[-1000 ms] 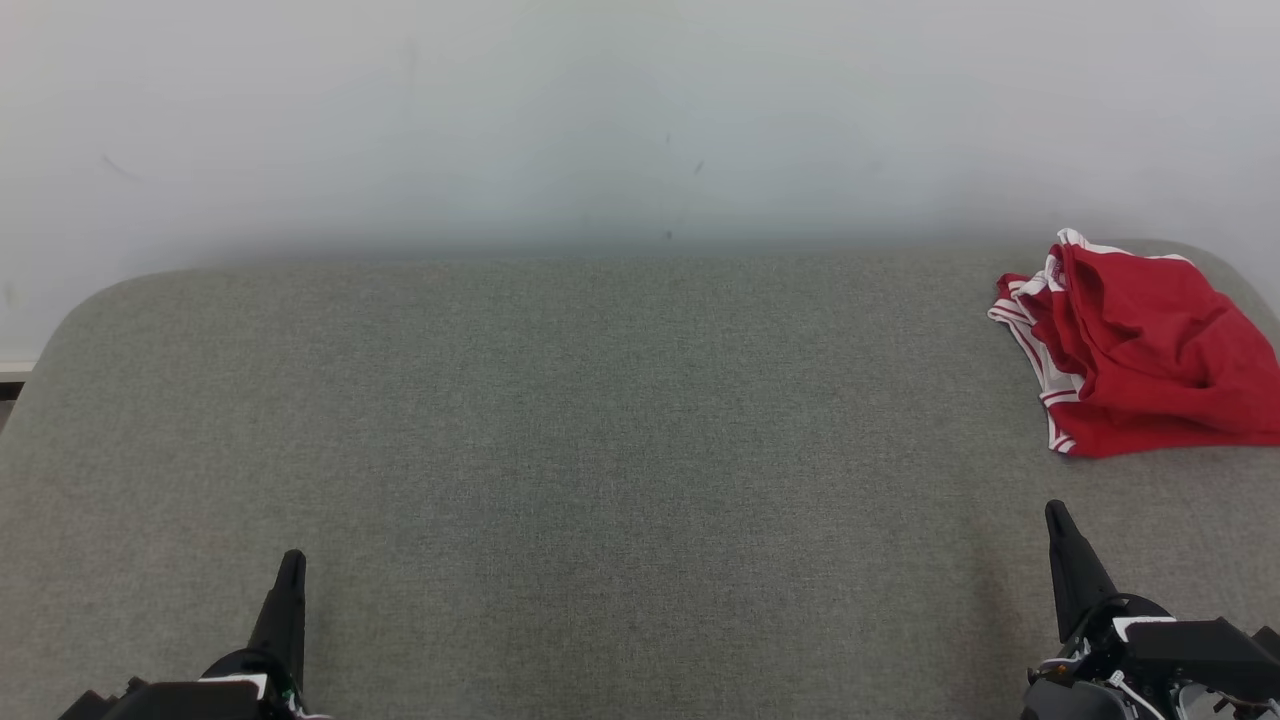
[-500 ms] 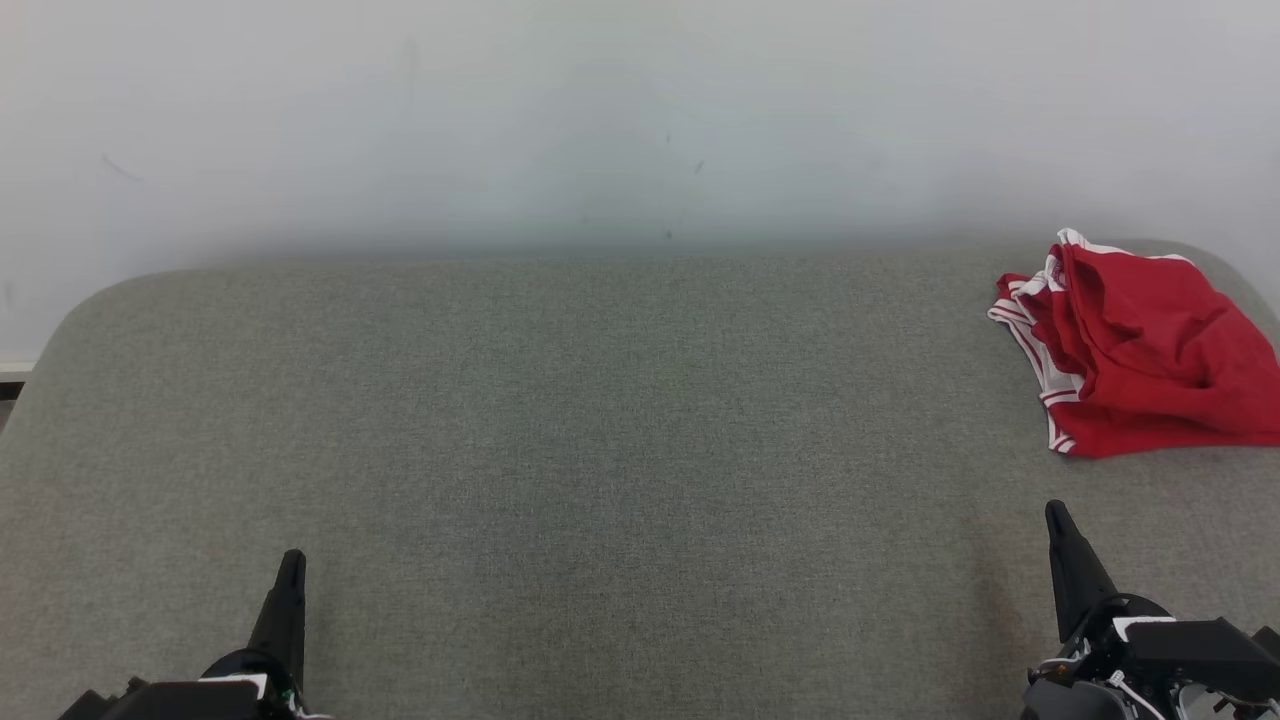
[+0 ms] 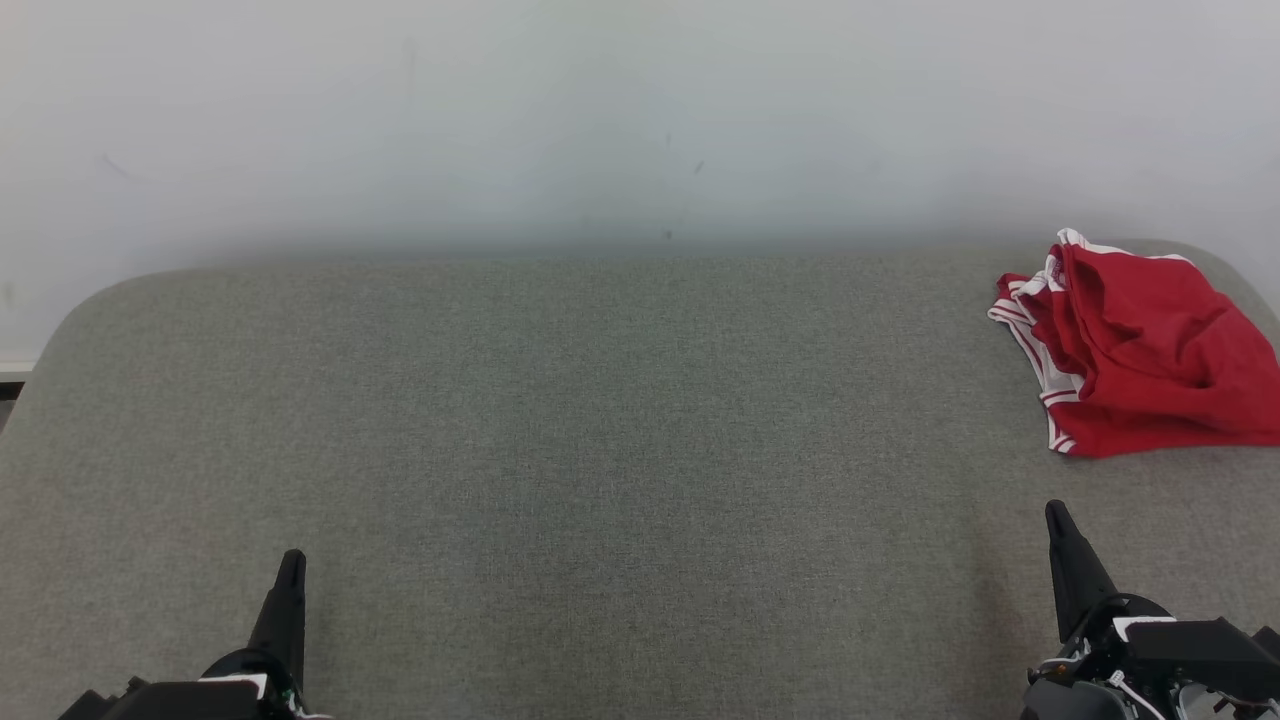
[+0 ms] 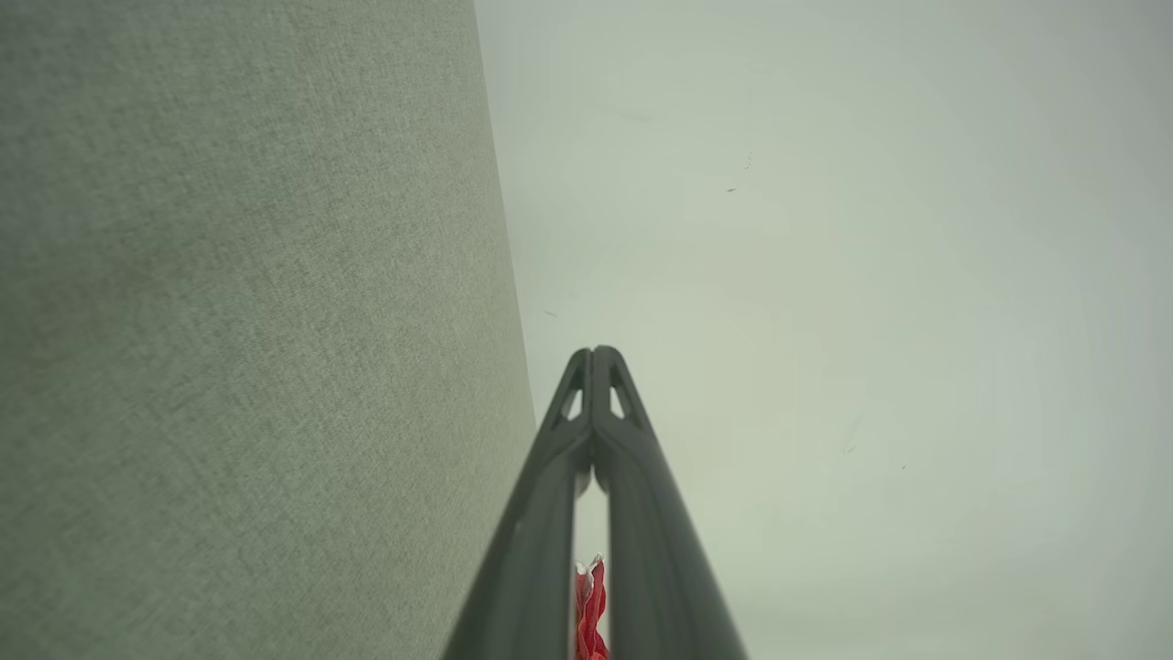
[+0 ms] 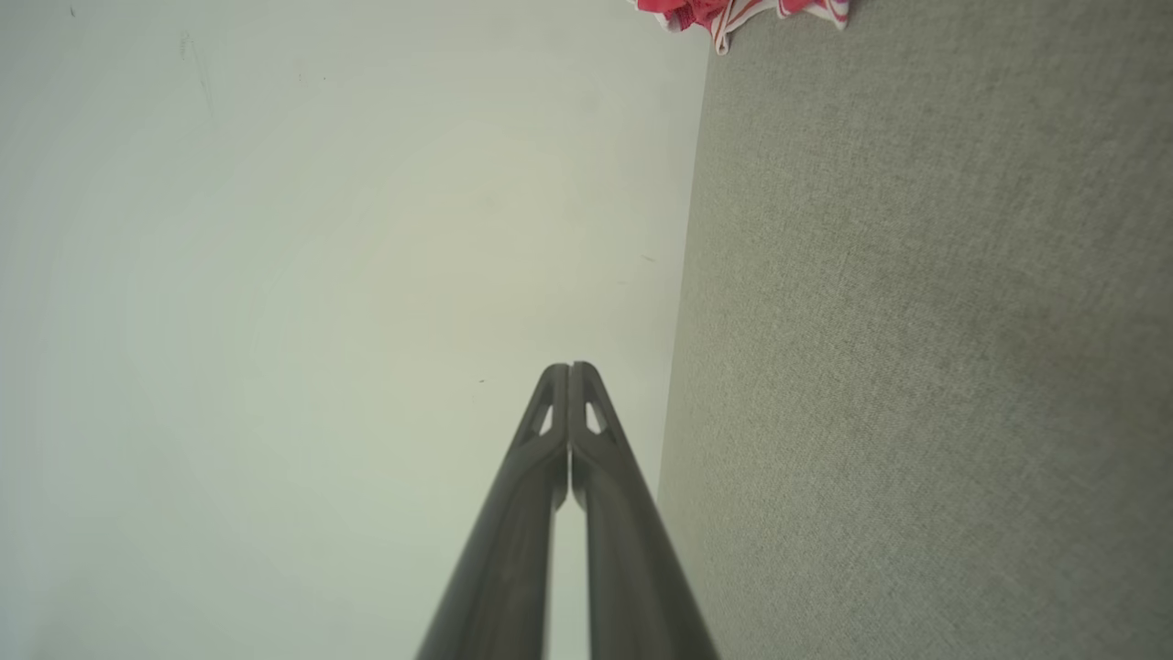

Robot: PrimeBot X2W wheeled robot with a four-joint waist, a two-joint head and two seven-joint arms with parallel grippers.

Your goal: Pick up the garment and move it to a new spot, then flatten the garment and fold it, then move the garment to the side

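crumpled red garment with white-striped trim [image 3: 1140, 350] lies ahead of right tool [image 3: 1054, 512], not touching, at the grey fabric tabletop [image 3: 600, 420] right edge. right tool and left tool [image 3: 292, 558] both closed, empty. Open tabletop between them.

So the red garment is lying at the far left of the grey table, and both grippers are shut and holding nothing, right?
Not quite: the red garment lies at the far right of the grey table, as the head view shows. The left gripper and right gripper are indeed shut and holding nothing.
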